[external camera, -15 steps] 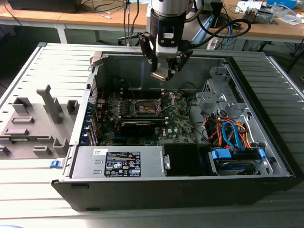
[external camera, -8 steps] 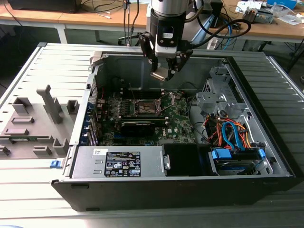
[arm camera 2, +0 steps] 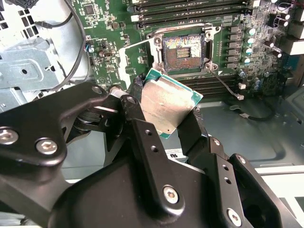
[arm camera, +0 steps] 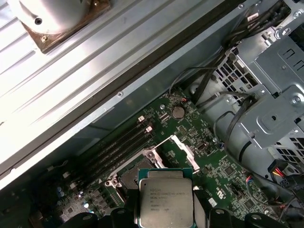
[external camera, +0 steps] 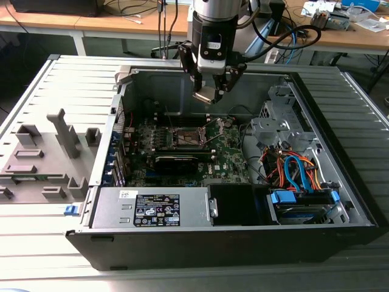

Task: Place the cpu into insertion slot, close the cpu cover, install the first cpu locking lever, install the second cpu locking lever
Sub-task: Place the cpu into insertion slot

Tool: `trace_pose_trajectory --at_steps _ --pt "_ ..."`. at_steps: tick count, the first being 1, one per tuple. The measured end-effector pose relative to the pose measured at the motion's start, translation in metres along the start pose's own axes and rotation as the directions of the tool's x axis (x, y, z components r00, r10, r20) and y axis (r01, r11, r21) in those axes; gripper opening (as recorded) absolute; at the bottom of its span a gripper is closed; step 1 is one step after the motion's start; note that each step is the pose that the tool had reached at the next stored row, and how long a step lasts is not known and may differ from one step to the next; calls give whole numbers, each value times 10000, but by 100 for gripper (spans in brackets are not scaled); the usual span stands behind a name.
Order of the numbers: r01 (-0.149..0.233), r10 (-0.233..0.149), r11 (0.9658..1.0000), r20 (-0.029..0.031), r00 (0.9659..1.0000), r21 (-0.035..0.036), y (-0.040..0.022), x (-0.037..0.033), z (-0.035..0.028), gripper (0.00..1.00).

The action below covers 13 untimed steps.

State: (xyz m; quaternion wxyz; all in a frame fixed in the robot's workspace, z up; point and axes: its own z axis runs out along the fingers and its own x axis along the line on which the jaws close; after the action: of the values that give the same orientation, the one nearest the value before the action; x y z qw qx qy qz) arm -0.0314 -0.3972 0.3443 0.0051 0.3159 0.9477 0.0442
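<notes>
cpu (arm camera: 165, 202) clamped in gripper (arm camera 2: 164, 116), well above insertion slot (arm camera 2: 183, 51)

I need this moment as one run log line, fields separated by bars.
gripper: shut on cpu | cpu: held in air, not in insertion slot | insertion slot: empty | cpu cover: open
</notes>
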Motion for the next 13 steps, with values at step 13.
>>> trace_pose_trajectory --at_steps 13 --pt "-165 165 9999 15 9999 -2 0 0 1 55"
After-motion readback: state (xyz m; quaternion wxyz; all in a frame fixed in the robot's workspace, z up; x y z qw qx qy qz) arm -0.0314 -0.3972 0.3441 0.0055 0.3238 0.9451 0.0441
